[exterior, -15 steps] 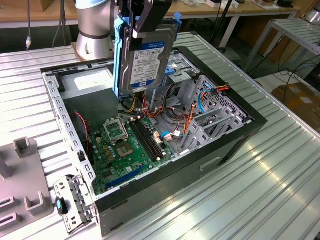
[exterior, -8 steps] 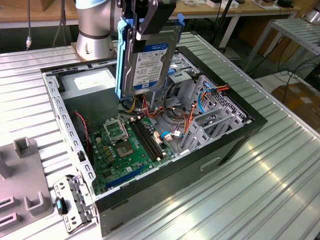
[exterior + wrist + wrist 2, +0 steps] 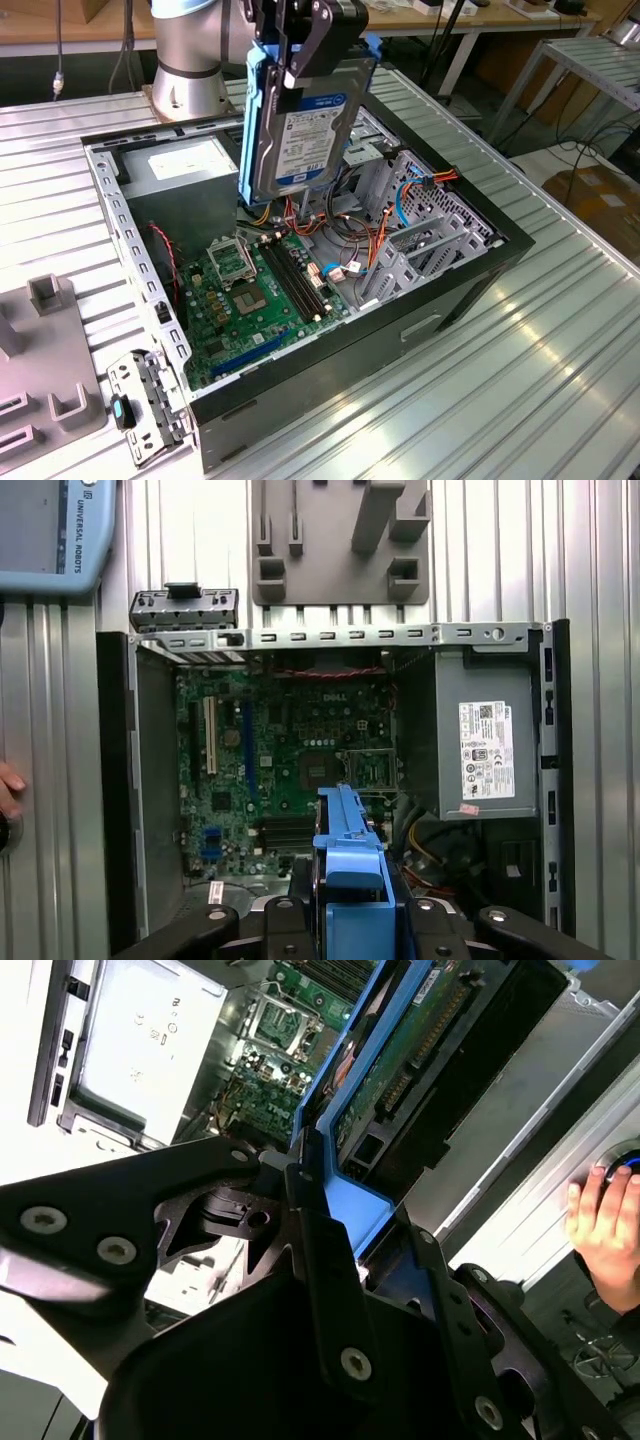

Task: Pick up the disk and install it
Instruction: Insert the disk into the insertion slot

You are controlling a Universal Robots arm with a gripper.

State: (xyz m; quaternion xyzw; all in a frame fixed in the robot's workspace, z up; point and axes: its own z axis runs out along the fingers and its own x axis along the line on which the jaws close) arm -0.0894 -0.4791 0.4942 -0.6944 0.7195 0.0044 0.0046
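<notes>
The gripper (image 3: 297, 68) is clenching the disk (image 3: 300, 150) by its blue side rails, holding it upright at twelve o'clock in the exterior view, above the open computer case (image 3: 400, 335). The disk's white and dark-blue label (image 3: 303, 148) is facing that camera, while the power supply (image 3: 450, 730) is showing a white sticker (image 3: 487, 750).

Ribbed metal table (image 3: 560, 380) bears open computer case (image 3: 400, 330), grey fixture (image 3: 45, 370).

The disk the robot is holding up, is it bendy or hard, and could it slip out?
Probably hard, not bendy: the disk hangs upright from the gripper over the open computer case without sagging. Its metal body suggests it is heavy for its size. It might slip, since it is pinched only at its top end, by its smooth blue side rails.
</notes>
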